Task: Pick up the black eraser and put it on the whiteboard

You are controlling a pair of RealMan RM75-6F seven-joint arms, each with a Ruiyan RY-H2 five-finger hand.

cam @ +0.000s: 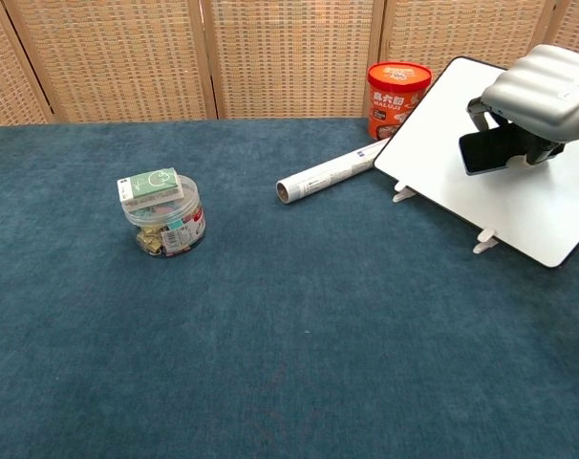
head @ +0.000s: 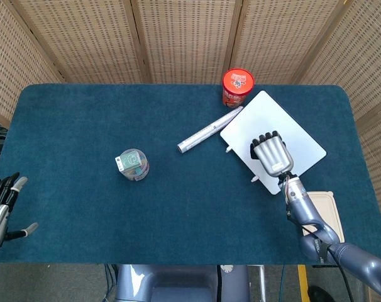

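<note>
Black eraser (cam: 486,150) in right hand (head: 271,153), over whiteboard (head: 300,142).

A: How is the light?

B: Bright and even in both views, seemingly from overhead. The dark teal felt table cover (head: 83,126) shows no hot spots, and shadows are soft and short.

A: Any glare?

B: A mild sheen on the silver right hand (cam: 543,86) and on the flat white rectangular whiteboard (head: 297,135), which reads nearly blown out in the head view.

A: Sharpness?

B: Mostly crisp; the woven rattan screen panels (cam: 289,57) keep their texture. The head view bends slightly at the edges, and the table's far corners look rounded.
</note>
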